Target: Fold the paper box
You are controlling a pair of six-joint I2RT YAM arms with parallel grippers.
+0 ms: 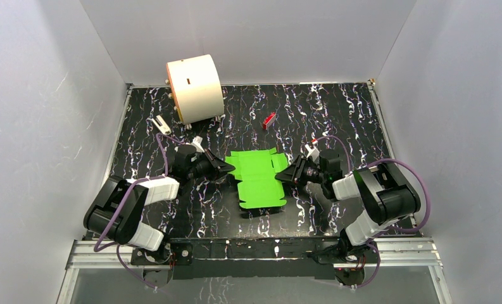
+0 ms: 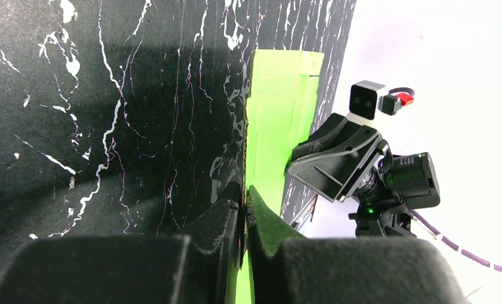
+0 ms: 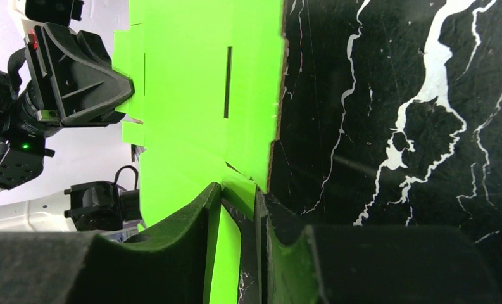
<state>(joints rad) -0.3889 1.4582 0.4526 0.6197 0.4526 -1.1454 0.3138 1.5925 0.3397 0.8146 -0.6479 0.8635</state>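
The paper box (image 1: 259,180) is a bright green creased sheet with flaps, held up off the black marbled table (image 1: 337,107) between the two arms. My left gripper (image 1: 230,170) is shut on the sheet's left edge; in the left wrist view its fingertips (image 2: 244,193) pinch the thin green edge (image 2: 280,114). My right gripper (image 1: 282,176) is at the sheet's right edge. In the right wrist view its jaws (image 3: 238,190) stand narrowly apart, with a small green flap (image 3: 240,193) of the sheet (image 3: 191,95) between them and a gap still showing.
A large cream cylinder (image 1: 195,88) lies at the back left of the table. A small red block (image 1: 269,120) sits behind the sheet. A small white part (image 1: 162,124) lies near the cylinder. Grey walls close in the table on three sides.
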